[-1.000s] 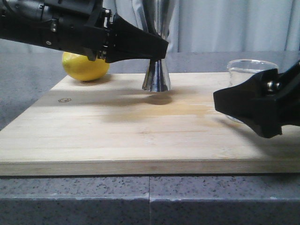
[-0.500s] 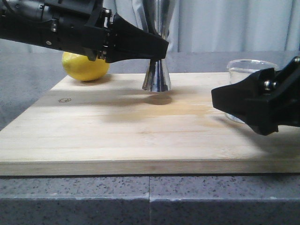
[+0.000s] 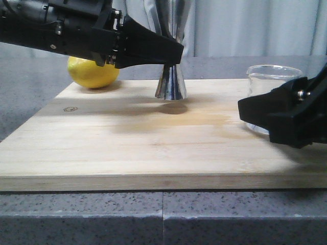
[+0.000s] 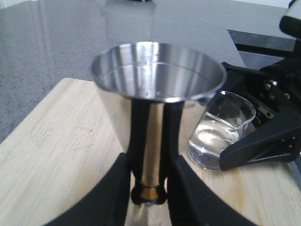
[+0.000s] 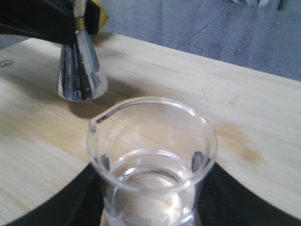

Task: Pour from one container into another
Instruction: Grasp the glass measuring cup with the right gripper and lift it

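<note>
A pale curtain hangs behind a grey counter carrying a wooden board (image 3: 127, 148), a lemon (image 3: 93, 72) at its far left corner. Over the last second the right gripper (image 3: 255, 109) has edged in around the beaker (image 3: 273, 81), its fingers flanking the glass; whether they press it cannot be told. A lift to pour probably follows. The left gripper (image 3: 171, 52) clamps the jigger (image 3: 171, 84) at its waist, just above the board. The beaker holds a little clear liquid; the jigger's upper cup looks empty.
</note>
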`<state>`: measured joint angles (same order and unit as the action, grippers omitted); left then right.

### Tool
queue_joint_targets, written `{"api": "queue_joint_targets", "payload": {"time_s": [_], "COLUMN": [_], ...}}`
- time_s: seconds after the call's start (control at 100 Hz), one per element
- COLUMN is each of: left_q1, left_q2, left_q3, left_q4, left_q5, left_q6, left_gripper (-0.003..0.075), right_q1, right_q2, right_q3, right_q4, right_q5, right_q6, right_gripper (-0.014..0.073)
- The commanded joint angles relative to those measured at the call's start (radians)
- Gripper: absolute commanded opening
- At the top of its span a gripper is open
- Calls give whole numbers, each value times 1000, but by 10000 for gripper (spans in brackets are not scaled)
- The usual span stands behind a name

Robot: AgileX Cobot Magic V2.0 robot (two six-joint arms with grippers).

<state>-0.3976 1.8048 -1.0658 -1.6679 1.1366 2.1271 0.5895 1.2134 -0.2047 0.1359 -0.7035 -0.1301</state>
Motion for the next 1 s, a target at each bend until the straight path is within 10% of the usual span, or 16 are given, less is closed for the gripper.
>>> {"api": "queue_joint_targets", "payload": {"time_s": [0.0, 0.46, 0.99], "left_q1": [-1, -1, -1], "left_q2": [-54, -54, -54], "left_q3": [-28, -28, -28], "left_q4": [-67, -67, -67], "left_q5": [68, 68, 68], "left_q6": [2, 2, 2], "left_gripper": [156, 156, 156], "right_q1": [-2, -7, -133], "right_q2": [-11, -45, -147], "right_q3": [-23, -123, -511], "right_q4": [-18, -11, -200], "right_q5": [-59, 30, 625], "right_q6": [1, 1, -8], "right_gripper": [286, 250, 250]}}
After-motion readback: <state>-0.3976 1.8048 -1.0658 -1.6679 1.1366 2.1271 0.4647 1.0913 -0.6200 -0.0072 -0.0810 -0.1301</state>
